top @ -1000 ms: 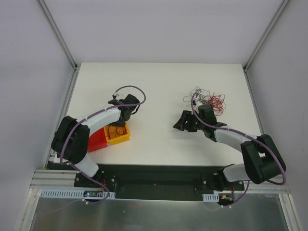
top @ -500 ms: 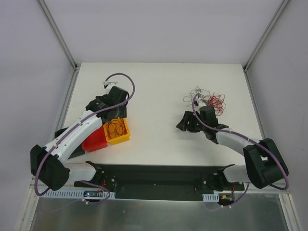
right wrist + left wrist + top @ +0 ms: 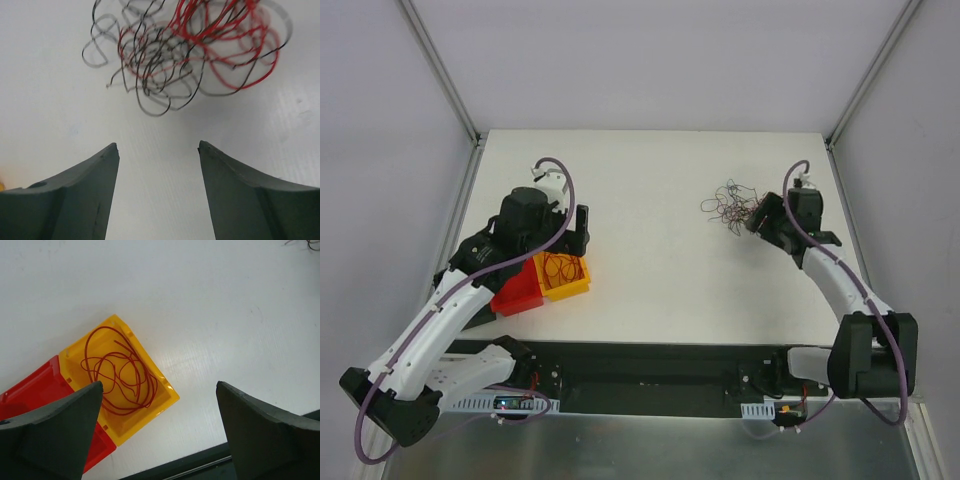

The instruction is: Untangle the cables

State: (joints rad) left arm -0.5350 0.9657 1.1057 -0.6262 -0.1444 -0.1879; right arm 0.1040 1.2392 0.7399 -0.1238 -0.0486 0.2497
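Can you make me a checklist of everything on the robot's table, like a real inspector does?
Surface: white table, flat and matte.
Job's things: a tangle of thin red and black wires on the table's right side; one red wire coil lies in the yellow bin.
Clutter: a red bin sits against the yellow one; its inside is mostly hidden.
Grippers: left gripper open, empty, above the bins; right gripper open, empty, just short of the tangle.
Cables: purple hoses run along both arms.
Surroundings: grey walls and metal frame posts.
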